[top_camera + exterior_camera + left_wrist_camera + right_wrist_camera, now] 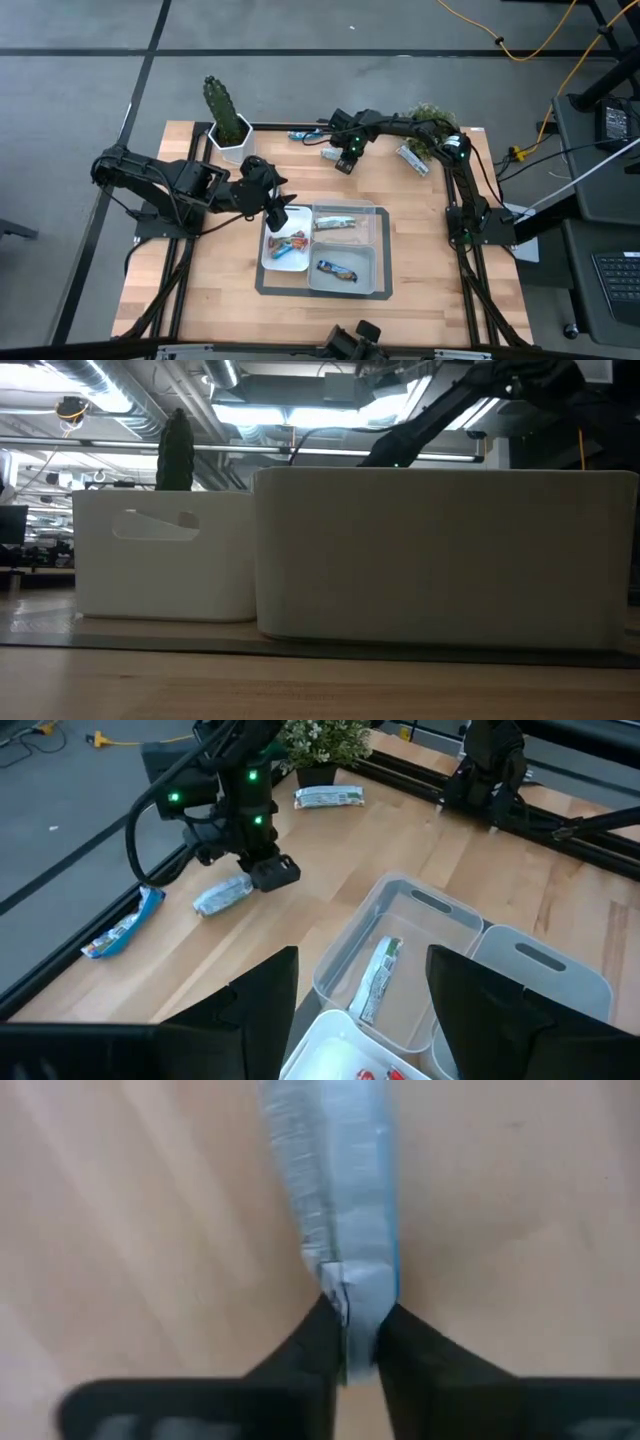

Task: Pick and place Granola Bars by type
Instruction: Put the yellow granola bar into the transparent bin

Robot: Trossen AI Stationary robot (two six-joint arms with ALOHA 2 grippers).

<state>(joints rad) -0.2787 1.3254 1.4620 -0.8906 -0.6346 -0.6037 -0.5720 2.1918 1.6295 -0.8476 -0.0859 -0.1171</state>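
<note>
My right gripper (345, 163) (358, 1320) is at the far middle of the table, shut on a silver-blue granola bar (330, 155) (222, 896). My left gripper (365, 1020) (272, 205) hangs open over the divided tray's (380, 250) left side and holds nothing. In the tray, red and orange bars (288, 243) lie in the white compartment. A silver-green bar (378, 982) and a brown-blue bar (337, 268) lie in the clear ones. A blue bar (120, 925) and another silver bar (328, 797) lie flat on the table near its far edge. My right gripper pinches the silver-blue bar by the crimped end of its wrapper (358, 1295) between its two fingertips (310, 1342). The fingers come from above, nearly straight down, and close across the bar's end. The bar stretches away from the fingers, and its body (215, 900) lies on the wood.
A potted cactus (225, 120) stands at the far left and a small leafy plant (432, 125) at the far right, beside the loose silver bar. In the low view the tray's white walls (440, 560) fill the picture. Bare wood lies between the tray and the far bars.
</note>
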